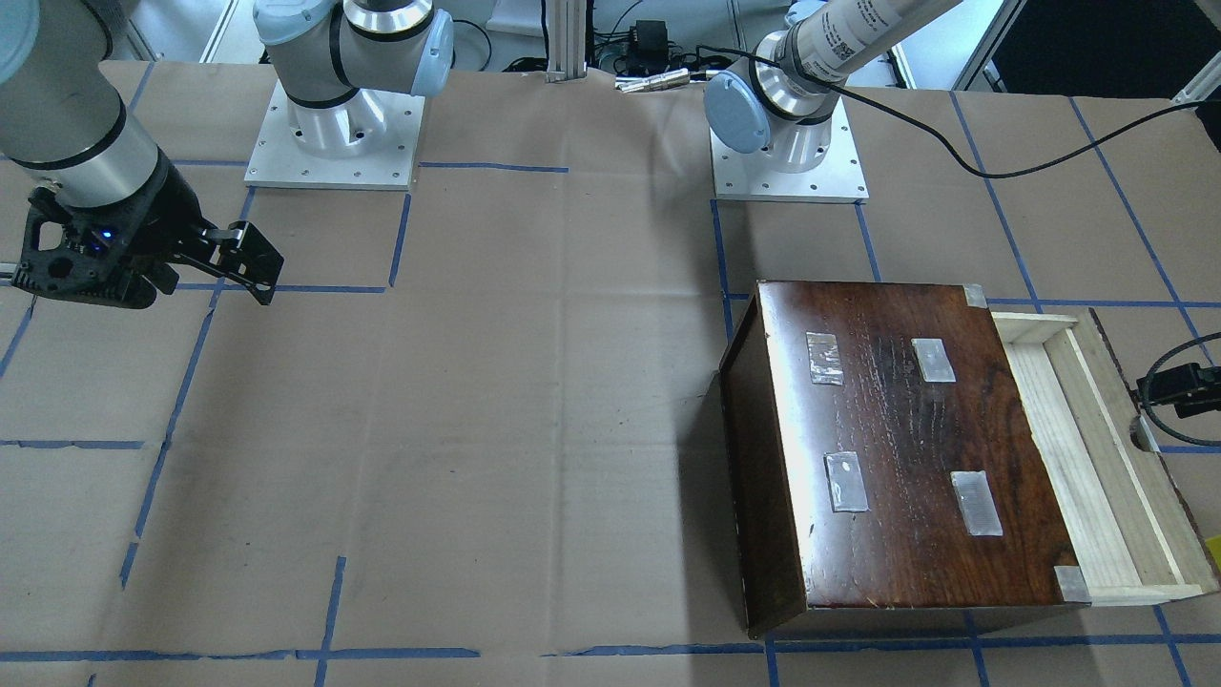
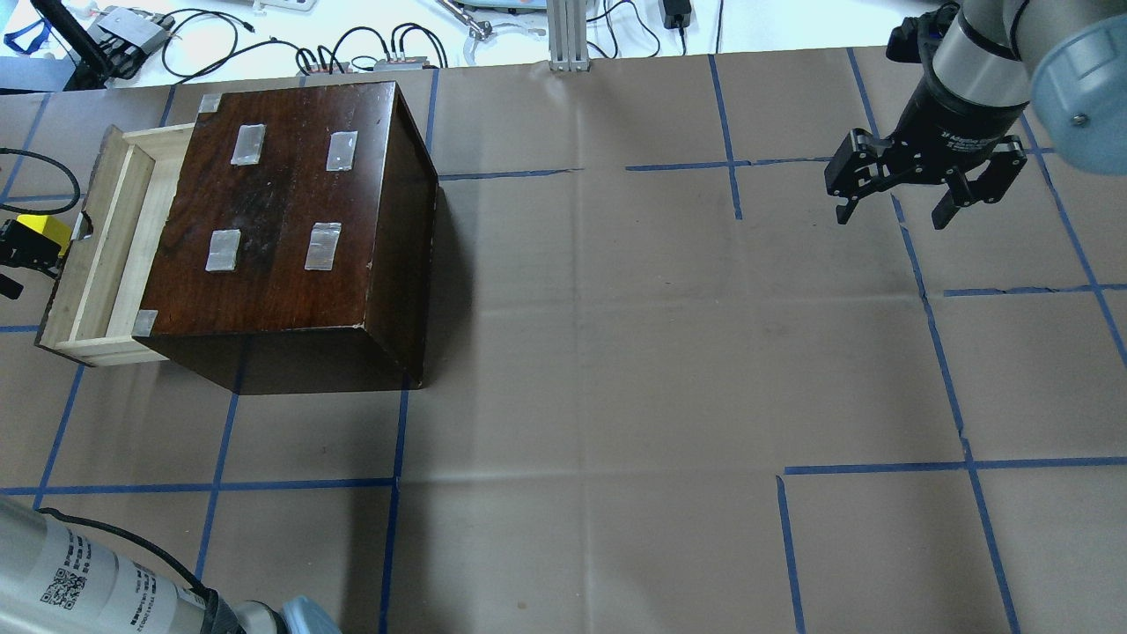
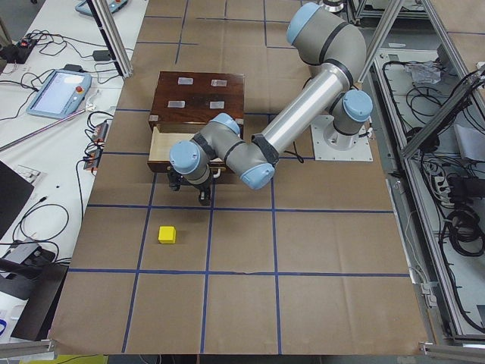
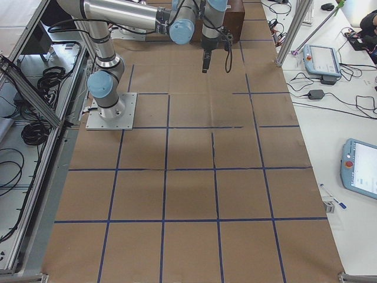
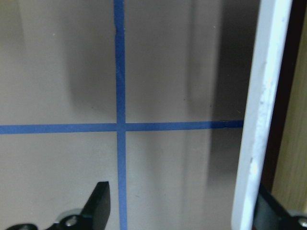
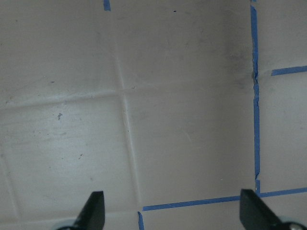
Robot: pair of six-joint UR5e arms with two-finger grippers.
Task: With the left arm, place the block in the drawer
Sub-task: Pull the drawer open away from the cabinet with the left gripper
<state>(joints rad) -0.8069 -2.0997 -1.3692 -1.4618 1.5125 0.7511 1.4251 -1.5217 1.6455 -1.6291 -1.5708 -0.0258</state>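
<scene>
Left gripper [image 5: 182, 201] gapes empty at the open drawer's [image 2: 97, 264] front edge, block [image 3: 167, 234] lying clear beyond it; right gripper [image 2: 891, 216] gapes far off.

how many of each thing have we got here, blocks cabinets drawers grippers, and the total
yellow block: 1
cabinet: 1
drawer: 1
grippers: 2, the left gripper and the right gripper
total: 5
</scene>
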